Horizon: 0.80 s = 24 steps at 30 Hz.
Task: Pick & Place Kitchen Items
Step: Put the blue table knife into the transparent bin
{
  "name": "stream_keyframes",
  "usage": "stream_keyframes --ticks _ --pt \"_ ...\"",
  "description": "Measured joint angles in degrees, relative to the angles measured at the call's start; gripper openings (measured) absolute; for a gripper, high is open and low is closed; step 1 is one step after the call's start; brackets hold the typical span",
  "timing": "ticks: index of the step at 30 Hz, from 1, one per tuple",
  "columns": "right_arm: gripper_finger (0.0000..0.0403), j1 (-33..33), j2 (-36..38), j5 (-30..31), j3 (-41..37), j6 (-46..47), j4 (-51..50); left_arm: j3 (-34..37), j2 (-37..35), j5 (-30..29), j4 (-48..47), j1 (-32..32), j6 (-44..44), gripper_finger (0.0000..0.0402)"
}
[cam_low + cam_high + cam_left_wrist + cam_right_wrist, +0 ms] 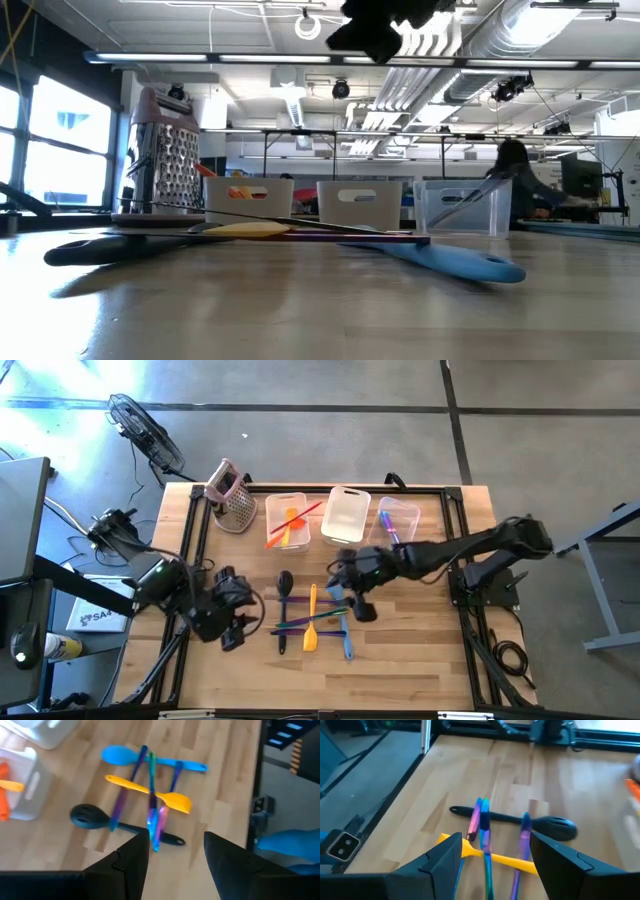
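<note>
Hovering above the pile of utensils [312, 620] at the middle of the table [420, 660], the right gripper [352, 598] hangs with its claw spread wide and empty, seemingly lined up to come down on one slim handle. From its wrist view the yellow spatula [505, 861], the dark slotted spoon [555, 826] and the purple and blue-green handles lie right between its fingers [445, 862]. The pile is a tangle: the pieces cross one another, with the blue spoon [346, 644] at its four o'clock edge, so lifting one may drag its neighbours. The left gripper [232, 612] waits at nine o'clock of the pile, just beside it, its claw also parted and holding nothing. At twelve o'clock, along the far edge, stand three clear bins: the left bin [287, 520] already holds orange and red pieces, the middle bin [346, 512] looks empty, the right bin [400, 518] holds a purple and a blue one. The metal grater [232, 500] stands at eleven o'clock, well clear of any carry path, I judge.
</note>
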<state>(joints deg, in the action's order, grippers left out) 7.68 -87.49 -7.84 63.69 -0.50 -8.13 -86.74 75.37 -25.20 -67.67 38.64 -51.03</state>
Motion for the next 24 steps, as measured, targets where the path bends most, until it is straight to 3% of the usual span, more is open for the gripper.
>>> stream_keyframes --ticks 6,12,24 --pt "0.0227 2.81 -6.64 0.85 0.01 -0.14 5.47 0.00 0.00 -1.70 0.25 4.80 -2.01 0.0184" --pt "0.0227 5.89 -8.68 6.90 -0.01 -0.16 5.85 0.14 0.05 -3.06 0.47 7.65 -2.02 0.0184" --pt "0.0227 6.37 -12.40 10.83 -0.03 0.69 5.28 0.26 1.49 -5.88 0.12 7.88 -0.22 0.0184"
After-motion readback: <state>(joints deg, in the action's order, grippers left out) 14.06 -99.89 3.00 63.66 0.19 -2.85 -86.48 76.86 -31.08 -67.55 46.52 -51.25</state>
